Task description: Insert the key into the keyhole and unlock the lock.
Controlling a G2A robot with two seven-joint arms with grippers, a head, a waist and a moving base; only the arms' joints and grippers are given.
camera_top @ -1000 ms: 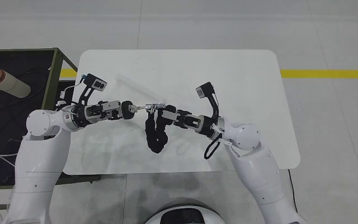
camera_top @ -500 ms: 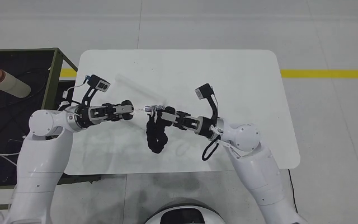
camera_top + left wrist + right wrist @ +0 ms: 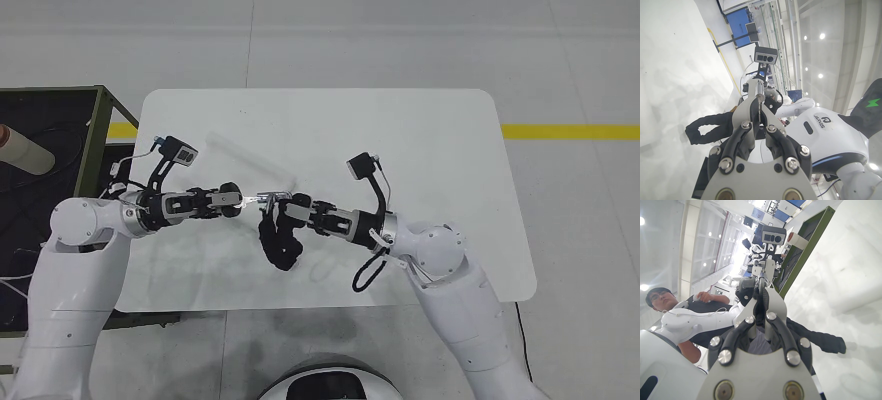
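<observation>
My left gripper (image 3: pixel 237 198) (image 3: pixel 757 103) is shut on the key (image 3: pixel 759 113), a thin metal blade seen edge-on between its pads. Facing it, my right gripper (image 3: pixel 291 208) (image 3: pixel 761 293) is shut on the lock (image 3: pixel 271 198) (image 3: pixel 760 91), held above the white table (image 3: pixel 400 130). The lock is a silver cylinder, and its round keyhole face points at the key. The key's tip sits at that face; I cannot tell how deep it goes. The lock's black fabric-covered cable (image 3: pixel 278 245) (image 3: pixel 702 128) (image 3: pixel 821 341) hangs in a loop above the table.
A green-framed cart (image 3: pixel 95 140) holding a cardboard roll (image 3: pixel 25 150) stands off the table's left edge. A yellow floor line (image 3: pixel 570 131) runs past the right side. Bare tabletop lies beyond and to the right of the two grippers.
The left gripper drew back a little from the lock's end, then closed the gap again. The right gripper with the lock shifted slightly left and toward the near edge.
</observation>
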